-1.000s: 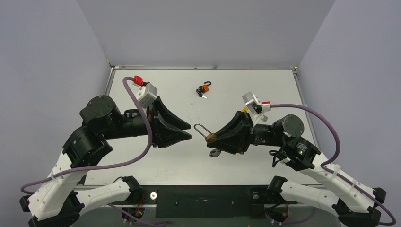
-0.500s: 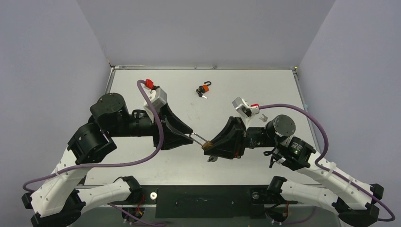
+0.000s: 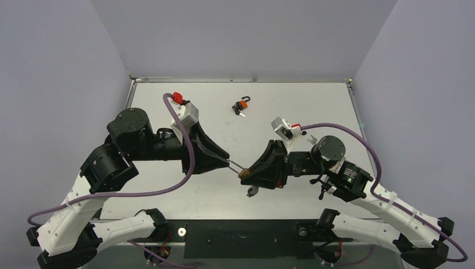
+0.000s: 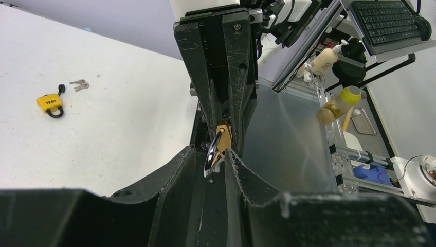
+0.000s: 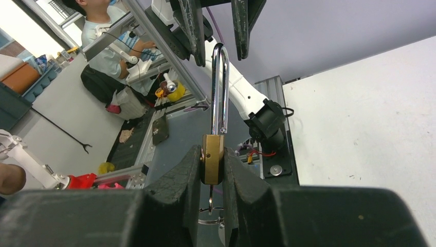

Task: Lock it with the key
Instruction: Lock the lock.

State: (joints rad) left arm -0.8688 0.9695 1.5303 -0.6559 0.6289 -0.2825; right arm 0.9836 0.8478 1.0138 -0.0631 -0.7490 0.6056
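My right gripper (image 3: 247, 175) is shut on the brass body of a padlock (image 5: 212, 163) and holds it above the table. Its long silver shackle (image 5: 220, 87) points at my left gripper (image 3: 226, 161). A key (image 3: 252, 191) on a ring hangs from the underside of the body. In the left wrist view the shackle's top (image 4: 212, 154) lies between my left fingers (image 4: 191, 170), which stand apart with a gap on one side. The right wrist view also shows both left fingers (image 5: 194, 25) on either side of the shackle's bend, not pressing on it.
A small orange padlock (image 3: 241, 105) with its keys lies on the white table (image 3: 313, 101) at the back centre. It also shows in the left wrist view (image 4: 50, 103). Both arms meet over the table's middle front.
Both arms have moved toward each other. My left gripper, partly open and apart from the lock a second ago, now has its fingers around the shackle's top. The right gripper has kept hold of the padlock.
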